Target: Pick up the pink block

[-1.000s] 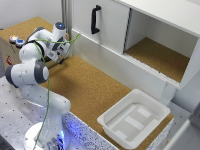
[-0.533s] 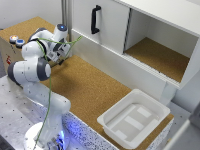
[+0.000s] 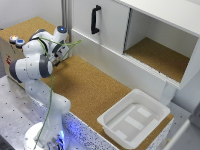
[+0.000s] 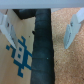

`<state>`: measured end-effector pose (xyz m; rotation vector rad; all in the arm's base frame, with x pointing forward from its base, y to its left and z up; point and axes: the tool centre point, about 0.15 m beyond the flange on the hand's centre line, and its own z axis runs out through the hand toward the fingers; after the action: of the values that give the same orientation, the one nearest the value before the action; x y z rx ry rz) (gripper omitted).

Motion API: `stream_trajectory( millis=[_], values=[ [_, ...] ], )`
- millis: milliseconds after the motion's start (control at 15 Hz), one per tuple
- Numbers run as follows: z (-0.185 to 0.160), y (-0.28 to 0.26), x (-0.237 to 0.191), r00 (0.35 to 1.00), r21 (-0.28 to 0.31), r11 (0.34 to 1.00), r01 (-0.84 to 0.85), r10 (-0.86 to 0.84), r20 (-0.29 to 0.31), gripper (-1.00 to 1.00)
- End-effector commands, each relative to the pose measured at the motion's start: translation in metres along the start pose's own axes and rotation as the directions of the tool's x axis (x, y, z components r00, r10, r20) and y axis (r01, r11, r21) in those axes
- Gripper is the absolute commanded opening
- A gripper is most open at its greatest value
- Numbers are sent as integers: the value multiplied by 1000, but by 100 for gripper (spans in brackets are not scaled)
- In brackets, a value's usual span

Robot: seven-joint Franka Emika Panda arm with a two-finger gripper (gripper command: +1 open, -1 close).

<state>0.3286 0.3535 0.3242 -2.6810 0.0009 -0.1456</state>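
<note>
No pink block shows in either view. My gripper (image 3: 62, 52) is at the back of the cork surface (image 3: 95, 90), at the exterior view's left, close to the white cabinet base and low over the surface. In the wrist view the gripper (image 4: 40, 31) is open, with a pale finger (image 4: 6, 30) on one side and the other finger (image 4: 73, 32) far apart from it. A black strip shows between them. Below lie the black strip (image 4: 43, 50) and a blue pixel-figure mark (image 4: 20, 54) on a tan surface.
A white plastic bin (image 3: 107, 120) stands at the exterior view's right front. A white cabinet with a black handle (image 3: 95, 19) and an open compartment (image 3: 160, 55) runs along the back. A box with round buttons (image 3: 17, 41) sits at the far left.
The wrist has shifted only slightly near the cabinet base. The gripper stays open and nothing was taken hold of.
</note>
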Motion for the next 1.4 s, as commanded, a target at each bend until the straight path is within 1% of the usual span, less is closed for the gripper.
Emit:
stream_trajectory(
  millis=[0, 200, 267, 533, 600, 933, 1067, 1333],
  values=[
    [30, 11, 6, 1000, 92, 996, -8, 7, 12, 100],
    [34, 9, 11, 1000, 103, 995, 13, -16, 23, 100],
    [36, 7, 13, 999, 104, 994, 24, -28, 30, -100],
    [45, 0, 22, 995, 127, 990, 65, -74, 65, -100],
    [47, -1, 23, 994, 122, 990, 72, -82, 72, -100],
    [43, -1, 24, 994, 118, 990, 83, -91, 66, -100],
    [38, 3, 21, 994, 104, 991, 79, -86, 63, -100],
    [37, 13, 15, 996, 107, 993, 56, -62, 61, -100]
  ],
)
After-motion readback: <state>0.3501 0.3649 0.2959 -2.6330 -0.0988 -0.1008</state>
